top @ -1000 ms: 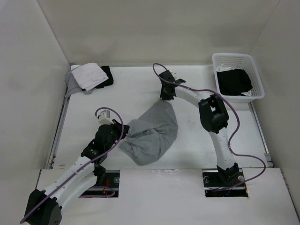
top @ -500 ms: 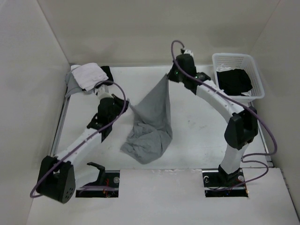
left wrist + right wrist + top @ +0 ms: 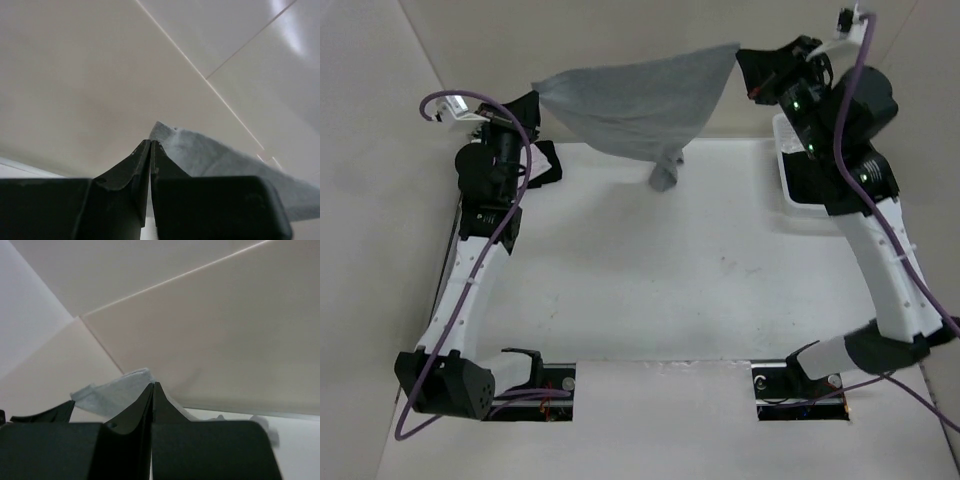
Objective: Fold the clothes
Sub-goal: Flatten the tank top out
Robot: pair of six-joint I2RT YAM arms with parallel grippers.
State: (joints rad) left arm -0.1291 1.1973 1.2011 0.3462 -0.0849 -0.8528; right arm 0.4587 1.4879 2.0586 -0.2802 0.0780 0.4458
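The gray clothes (image 3: 635, 100) hang stretched in the air over the far end of the table, held by two corners. My left gripper (image 3: 536, 96) is shut on the left corner and my right gripper (image 3: 741, 56) is shut on the right corner. A bunched tail of the fabric (image 3: 665, 174) dangles down to about the table's far edge. In the left wrist view the shut fingers (image 3: 151, 145) pinch gray cloth (image 3: 210, 155) that spreads to the right. In the right wrist view the shut fingers (image 3: 153, 387) pinch gray cloth (image 3: 112, 390) that spreads left.
A white basket (image 3: 788, 180) stands at the far right, mostly hidden behind my right arm. A black garment (image 3: 545, 165) lies at the far left corner behind my left arm. White walls close in on three sides.
Both arms have lifted and spread apart, pulling the clothes off the table from a heap into a sheet stretched high near the back wall.
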